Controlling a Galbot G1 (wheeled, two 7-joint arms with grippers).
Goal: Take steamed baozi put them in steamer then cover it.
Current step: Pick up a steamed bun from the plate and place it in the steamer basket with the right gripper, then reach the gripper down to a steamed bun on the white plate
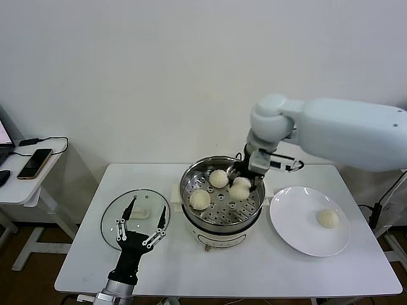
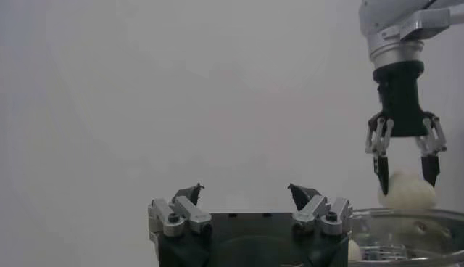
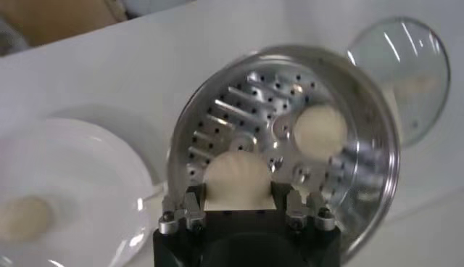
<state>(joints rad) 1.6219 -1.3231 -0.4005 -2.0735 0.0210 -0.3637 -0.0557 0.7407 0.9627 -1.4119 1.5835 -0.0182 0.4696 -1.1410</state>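
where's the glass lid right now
In the head view the glass lid lies flat on the table's left part, just left of the steamer, with the open left pincer over it.

No legible text, label, brand, number or sign found in any view. Steamer (image 1: 222, 210) base checked at its front face: a small dark mark present, not readable. Phone (image 1: 35, 163) on the side desk at the left: screen dark, nothing to read. Cover (image 1: 135, 217), plate (image 1: 310, 220), both arms and the wall behind: no markings made out.
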